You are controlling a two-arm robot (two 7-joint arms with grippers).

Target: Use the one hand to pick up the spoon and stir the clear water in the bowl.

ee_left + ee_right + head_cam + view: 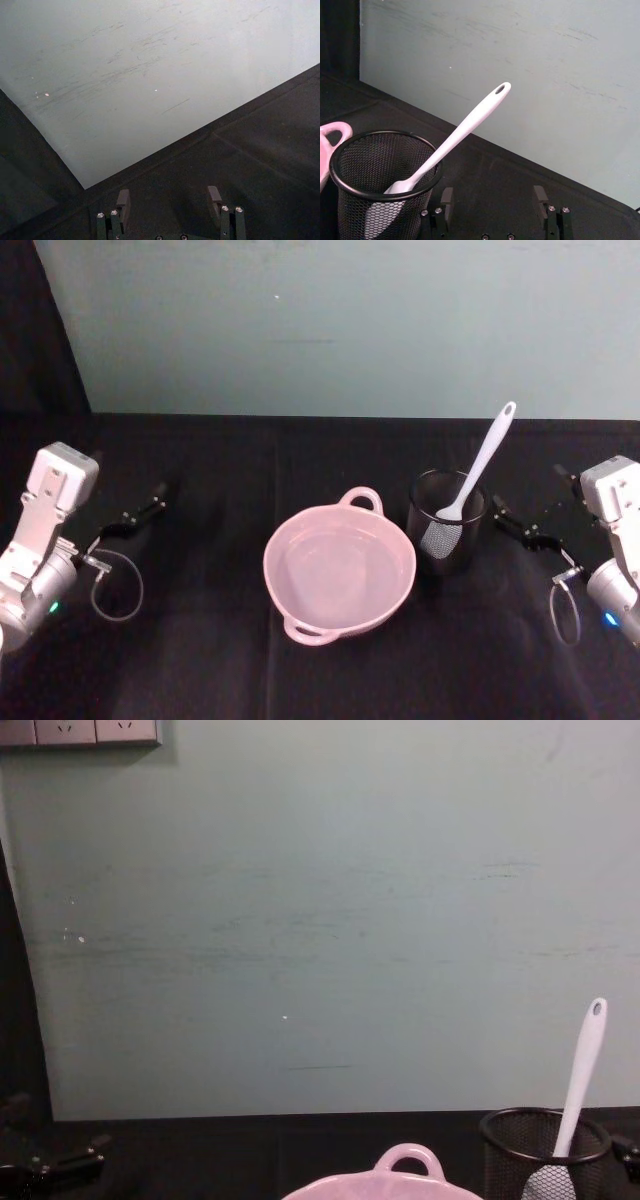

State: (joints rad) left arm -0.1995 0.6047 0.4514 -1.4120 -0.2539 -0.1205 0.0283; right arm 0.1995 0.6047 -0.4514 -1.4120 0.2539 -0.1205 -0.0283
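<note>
While spoon (480, 468) stands in mesh cup (463, 546), L tool (168, 194), R tool (493, 193) spread; head view shows bowl (271, 560) interior, chest rim.

No readable text, labels, numbers anywhere.

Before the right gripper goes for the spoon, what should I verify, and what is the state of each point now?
1. Right gripper open and holding nothing: ok.
2. Spoon ready to grasp: ok. It stands in the cup, scoop down, with the handle leaning out above the rim.
3. Way to the handle free: ok. The right gripper sits beside the cup with nothing between them.
4. Bowl upright and open, next to the cup on its left: ok.
5. Bowl filled: cannot tell.
6. Left gripper out of the way: ok. It is open, at the far left, apart from the bowl.
</note>
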